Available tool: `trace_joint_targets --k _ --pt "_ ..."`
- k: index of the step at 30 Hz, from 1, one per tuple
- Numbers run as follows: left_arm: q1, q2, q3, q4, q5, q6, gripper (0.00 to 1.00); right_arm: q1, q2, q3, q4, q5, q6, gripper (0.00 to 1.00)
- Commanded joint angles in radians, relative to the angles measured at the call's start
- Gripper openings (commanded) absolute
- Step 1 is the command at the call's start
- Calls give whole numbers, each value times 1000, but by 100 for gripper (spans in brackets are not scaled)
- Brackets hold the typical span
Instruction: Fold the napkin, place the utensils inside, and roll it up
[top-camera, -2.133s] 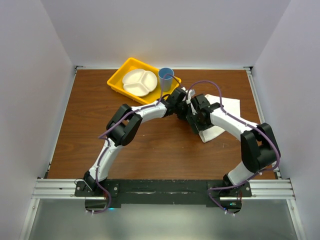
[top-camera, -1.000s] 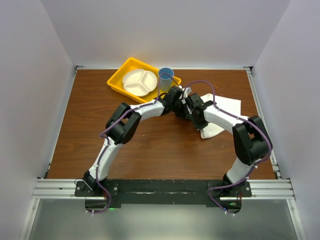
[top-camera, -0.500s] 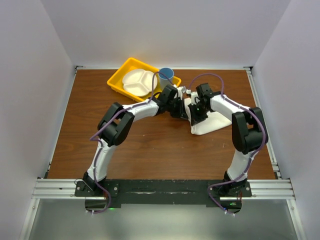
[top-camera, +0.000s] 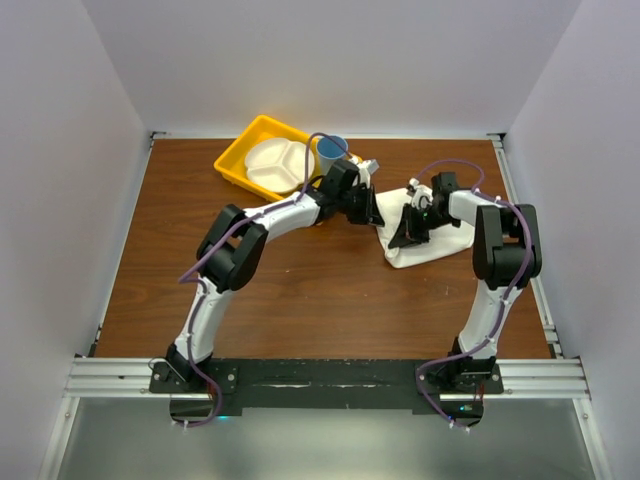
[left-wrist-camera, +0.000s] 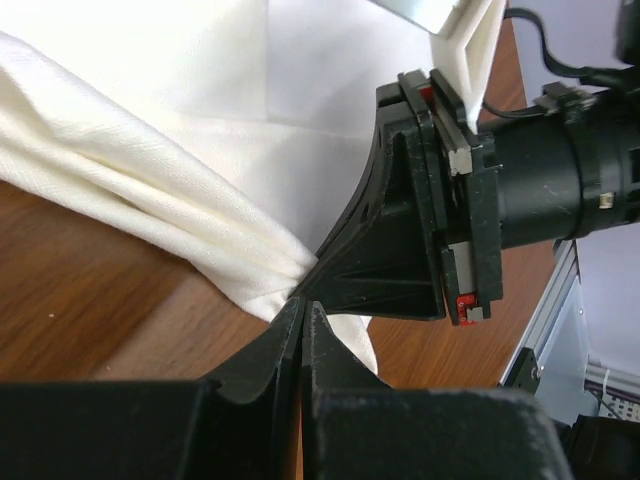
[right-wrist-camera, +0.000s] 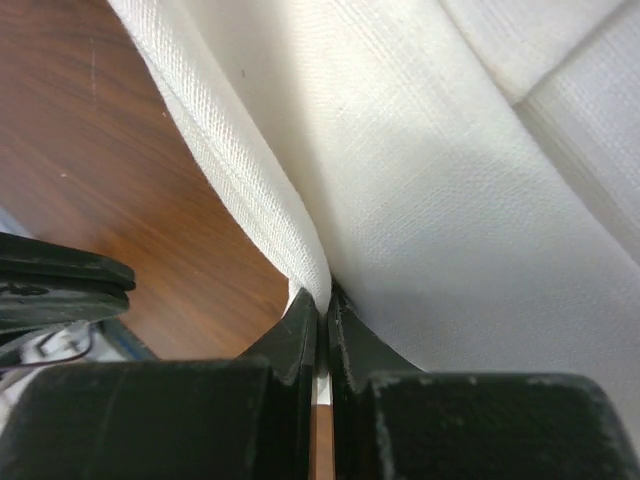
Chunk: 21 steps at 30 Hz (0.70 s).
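Note:
The white napkin (top-camera: 445, 245) lies bunched on the right of the brown table, folded over on itself. My left gripper (top-camera: 374, 208) is at its left corner. In the left wrist view that gripper (left-wrist-camera: 302, 306) is shut on nothing, above the napkin (left-wrist-camera: 180, 190). My right gripper (top-camera: 402, 236) reaches in from the right onto the cloth's left side. In the right wrist view it (right-wrist-camera: 323, 303) is shut on a doubled edge of the napkin (right-wrist-camera: 450, 170). The right gripper's black body (left-wrist-camera: 430, 200) sits close in front of the left one. The utensils are out of view.
A yellow tray (top-camera: 232, 162) holding a white divided plate (top-camera: 276, 165) stands at the back, left of centre. A blue cup (top-camera: 332, 151) is at its right corner, just behind the left wrist. Walls close in the table on three sides.
The left gripper stayed shut, and the right one closed on the cloth. The left one shifted toward the back; the right arm swung out to the right, and the napkin was drawn over into a more compact bundle.

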<state>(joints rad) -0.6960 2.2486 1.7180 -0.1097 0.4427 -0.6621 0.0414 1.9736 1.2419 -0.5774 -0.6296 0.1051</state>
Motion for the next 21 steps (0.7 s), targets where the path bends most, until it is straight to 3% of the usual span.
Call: trace_joint_targets --k 1,21 --pt "-2 26 66 27 17 -5 6 -38 16 -39 53 -94 54 0" --pt "-22 184 160 94 25 -36 6 -109 126 -29 -35 -13 47 0"
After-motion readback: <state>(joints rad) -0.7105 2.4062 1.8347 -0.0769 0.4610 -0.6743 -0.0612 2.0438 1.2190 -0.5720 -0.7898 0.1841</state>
